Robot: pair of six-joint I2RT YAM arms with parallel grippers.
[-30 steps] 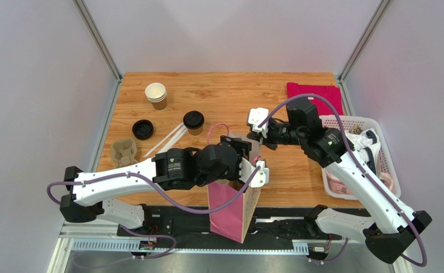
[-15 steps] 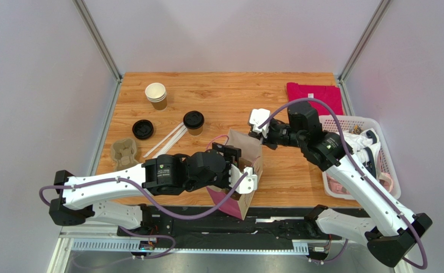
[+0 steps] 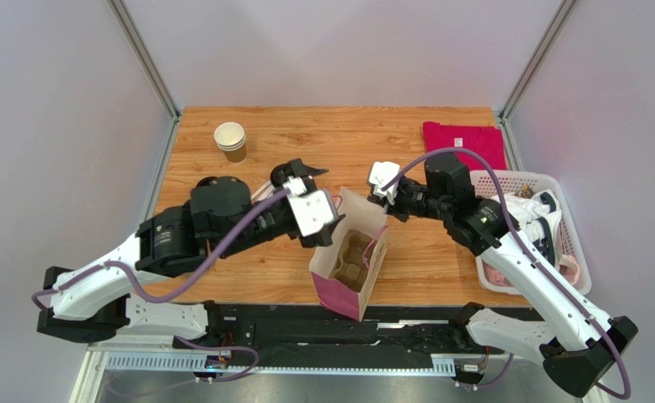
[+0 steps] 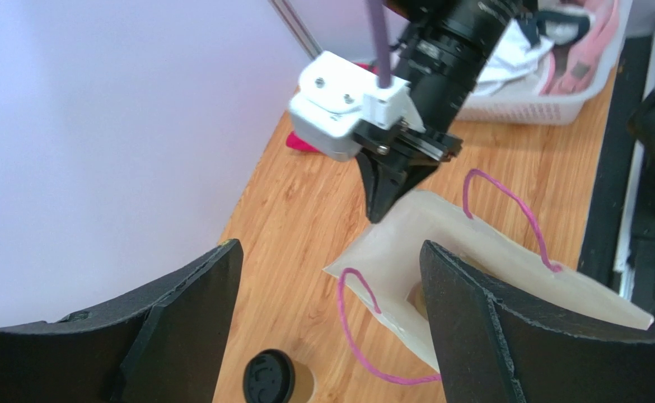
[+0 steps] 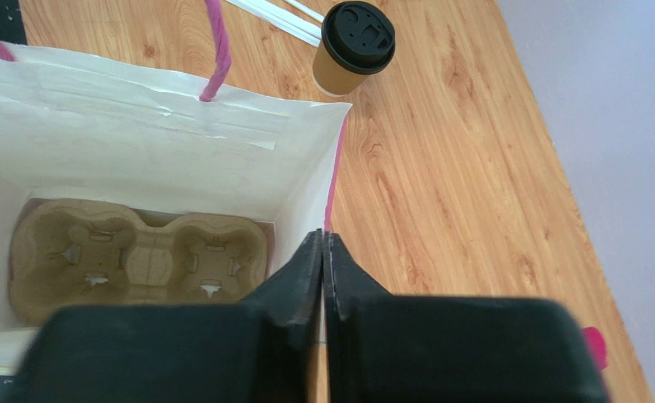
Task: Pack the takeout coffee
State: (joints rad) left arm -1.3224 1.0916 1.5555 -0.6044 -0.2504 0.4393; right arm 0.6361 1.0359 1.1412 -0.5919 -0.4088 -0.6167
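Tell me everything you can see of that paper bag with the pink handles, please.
The cream paper bag, pink on its outside, stands open near the front edge of the wooden table. Two pink twisted cord handles rise from its rim. A grey-brown moulded pulp cup carrier with two wells lies flat on its bottom. The right gripper is shut on the rim of one wall, pinching it.

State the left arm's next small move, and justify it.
Probably lower the open left gripper onto the cup and close on it. The carrier already sits in the bag, the right gripper pinches the bag's rim, and the lidded cup stands on the table beside the bag.
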